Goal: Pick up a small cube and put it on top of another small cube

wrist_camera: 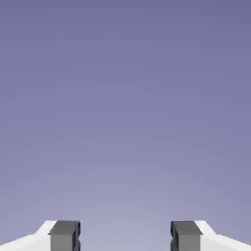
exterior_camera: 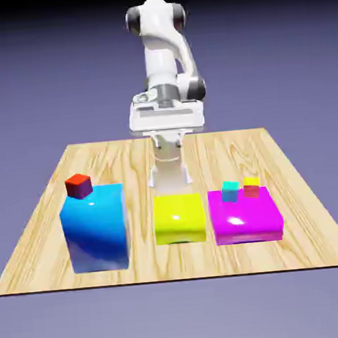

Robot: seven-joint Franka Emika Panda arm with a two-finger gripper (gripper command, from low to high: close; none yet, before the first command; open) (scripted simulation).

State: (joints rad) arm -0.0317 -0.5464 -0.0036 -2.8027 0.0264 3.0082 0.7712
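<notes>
Your jaws (exterior_camera: 170, 179) stand open, nothing between them, fingers pointing level toward the exterior camera, beyond the yellow block (exterior_camera: 179, 218); you have three small cubes in sight, which is the task's you cannot tell: red cube (exterior_camera: 79, 185) on the blue block (exterior_camera: 97, 229); teal cube (exterior_camera: 230, 191) and yellow-topped cube (exterior_camera: 251, 187) near each other on the magenta block (exterior_camera: 245, 219).

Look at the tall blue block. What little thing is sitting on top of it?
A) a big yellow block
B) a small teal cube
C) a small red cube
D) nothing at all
C, because the small red cube rests on top of the tall blue block in the exterior view.
</notes>
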